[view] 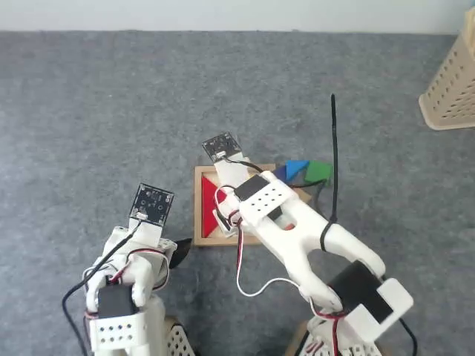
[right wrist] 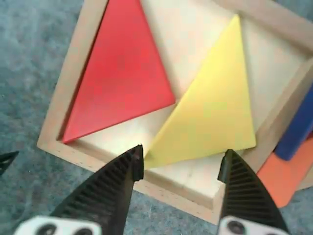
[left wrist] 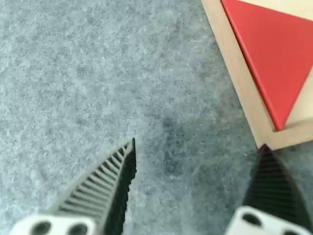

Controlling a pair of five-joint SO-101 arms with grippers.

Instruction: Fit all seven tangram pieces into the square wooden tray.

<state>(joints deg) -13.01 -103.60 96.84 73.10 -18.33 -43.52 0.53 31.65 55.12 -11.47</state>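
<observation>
With the left gripper (left wrist: 198, 147) spread over the grey bench (left wrist: 73, 73) beside the square wooden tray (right wrist: 66, 93), the right gripper (right wrist: 184, 151), also spread, hangs above the large yellow triangle (right wrist: 210, 112) lying in the tray beside the large red triangle (right wrist: 122, 73), so the next move probably calls for fetching the blue piece (view: 297, 170) or green piece (view: 319, 172) beyond it.

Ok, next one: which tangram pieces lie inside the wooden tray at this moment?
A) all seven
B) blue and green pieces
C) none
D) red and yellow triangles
D: in the right wrist view, the red triangle and yellow triangle lie within the wooden tray, while a blue piece and an orange piece sit outside its rim.
</observation>
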